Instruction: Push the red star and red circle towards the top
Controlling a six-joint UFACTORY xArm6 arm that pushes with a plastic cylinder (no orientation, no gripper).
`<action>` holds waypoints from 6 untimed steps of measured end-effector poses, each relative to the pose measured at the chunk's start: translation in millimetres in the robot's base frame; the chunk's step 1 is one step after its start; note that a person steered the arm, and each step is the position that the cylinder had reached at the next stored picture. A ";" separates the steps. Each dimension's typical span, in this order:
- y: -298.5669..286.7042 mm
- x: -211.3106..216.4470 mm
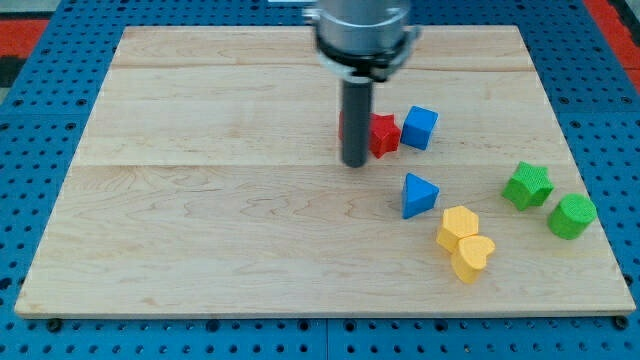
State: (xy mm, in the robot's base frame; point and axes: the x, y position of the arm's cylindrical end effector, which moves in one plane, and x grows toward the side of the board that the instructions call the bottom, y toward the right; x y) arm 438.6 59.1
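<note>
My tip rests on the wooden board, just below the red blocks. The red star sits right of the rod, touching the blue cube. A sliver of a second red block shows at the rod's left edge; the rod hides most of it, so I cannot make out its shape.
A blue triangle lies below the cube. A yellow hexagon and a yellow heart touch at the lower right. A green star and a green cylinder sit near the right edge.
</note>
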 end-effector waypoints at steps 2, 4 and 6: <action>54.5 -0.5; 15.6 -28.3; -73.4 -48.9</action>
